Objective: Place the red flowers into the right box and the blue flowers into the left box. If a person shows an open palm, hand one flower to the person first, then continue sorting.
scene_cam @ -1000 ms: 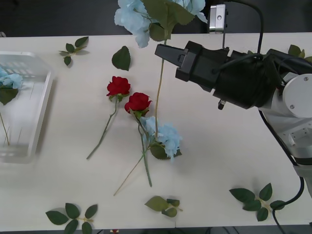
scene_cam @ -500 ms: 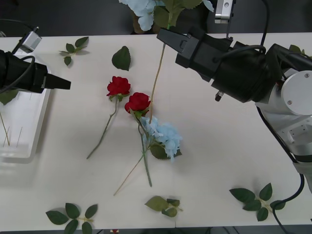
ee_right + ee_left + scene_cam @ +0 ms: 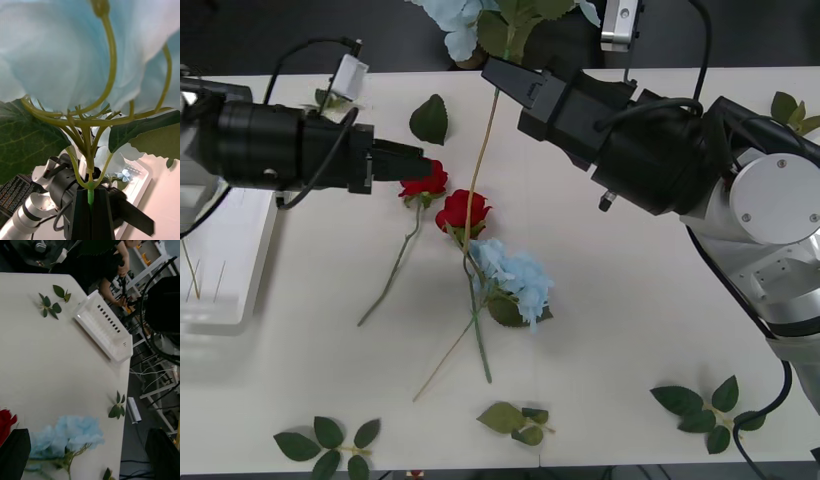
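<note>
Holding a blue flower (image 3: 465, 22) by its stem over the far side of the table (image 3: 660, 330), the right hand (image 3: 502, 76) has its black fingers pinched on the green stalk, the long stem hanging toward the table's middle. The left hand (image 3: 412, 160) reaches in from the left with fingers spread, its tip beside one of two red flowers (image 3: 423, 180) lying mid-table next to another blue flower (image 3: 515, 275). Sorting looks barely begun: the left box (image 3: 230, 290) holds little, and three flowers remain loose. The right wrist view shows the pinch on the stalk; the left wrist view shows the right box (image 3: 103, 328), apparently unfilled.
</note>
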Tool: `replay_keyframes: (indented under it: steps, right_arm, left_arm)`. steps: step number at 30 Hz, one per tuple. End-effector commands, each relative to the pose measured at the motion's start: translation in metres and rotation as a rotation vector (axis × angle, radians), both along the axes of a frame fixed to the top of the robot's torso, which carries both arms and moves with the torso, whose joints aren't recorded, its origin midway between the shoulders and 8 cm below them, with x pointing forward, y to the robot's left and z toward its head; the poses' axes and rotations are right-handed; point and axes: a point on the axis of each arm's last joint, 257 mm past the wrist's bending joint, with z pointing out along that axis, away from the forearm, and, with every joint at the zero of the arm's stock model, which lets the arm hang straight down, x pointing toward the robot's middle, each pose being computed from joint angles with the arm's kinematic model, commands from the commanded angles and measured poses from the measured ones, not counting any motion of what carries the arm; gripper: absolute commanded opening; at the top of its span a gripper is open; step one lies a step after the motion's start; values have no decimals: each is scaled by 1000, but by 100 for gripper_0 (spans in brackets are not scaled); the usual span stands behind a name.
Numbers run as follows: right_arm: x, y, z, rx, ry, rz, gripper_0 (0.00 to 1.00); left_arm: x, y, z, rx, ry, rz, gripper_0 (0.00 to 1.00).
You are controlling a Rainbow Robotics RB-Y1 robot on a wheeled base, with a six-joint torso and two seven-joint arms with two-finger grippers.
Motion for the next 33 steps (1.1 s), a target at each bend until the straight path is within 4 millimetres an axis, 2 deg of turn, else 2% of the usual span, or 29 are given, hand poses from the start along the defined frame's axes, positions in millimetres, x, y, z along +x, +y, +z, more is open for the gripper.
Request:
replay_keyframes:
  steps: [1, 2, 6, 16, 18, 22, 25, 33]
  right_arm:
    - [-12, 19, 28, 68, -18, 40, 0]
    - [-12, 19, 28, 74, -17, 38, 0]
    - [-11, 20, 29, 79, -16, 34, 0]
    - [-11, 19, 29, 82, -15, 32, 0]
    - [-11, 20, 29, 81, -15, 33, 0]
    - [-10, 19, 28, 82, -12, 31, 0]
    - [-9, 19, 28, 80, -12, 29, 0]
    - [-9, 19, 27, 80, -10, 29, 0]
  left_arm:
    - [-5, -53, 30, -105, -91, -103, 89]
    - [-8, -60, 35, -136, -79, -116, 89]
    - [-16, -68, 47, -202, -49, -140, 89]
    - [-36, -71, 67, -294, 0, -210, 89]
    - [-37, -70, 66, -298, 4, -210, 89]
    - [-23, -54, 49, -262, -18, -164, 88]
    - [-27, -43, 41, -268, 16, -189, 89]
    - [-38, -51, 46, -275, 12, -236, 89]
